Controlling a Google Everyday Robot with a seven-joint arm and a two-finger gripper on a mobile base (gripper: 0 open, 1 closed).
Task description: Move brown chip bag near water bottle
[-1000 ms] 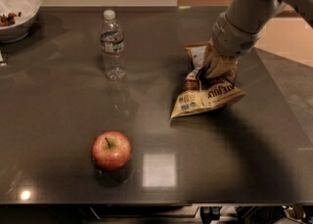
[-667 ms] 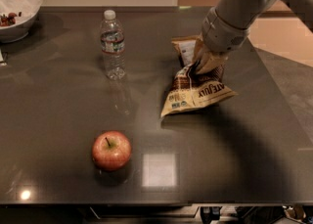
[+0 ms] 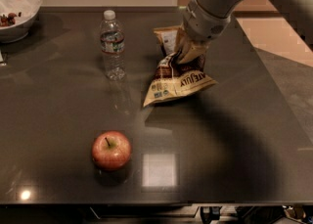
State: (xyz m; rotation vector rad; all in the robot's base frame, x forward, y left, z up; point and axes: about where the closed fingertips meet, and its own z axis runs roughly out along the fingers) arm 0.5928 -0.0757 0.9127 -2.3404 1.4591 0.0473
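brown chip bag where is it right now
In the camera view the brown chip bag is right of centre just above the table, just right of the water bottle, gripper clamped on its top.

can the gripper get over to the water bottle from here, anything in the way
Probably yes: the gripper, holding the brown chip bag at its top, sits beside the water bottle with only table surface between them; the apple lies nearer the front, off that path.

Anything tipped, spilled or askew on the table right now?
Nothing spilled. The chip bag is crumpled and tilted, its top pinched by the gripper, to the right of the upright water bottle. The apple sits whole near the front.
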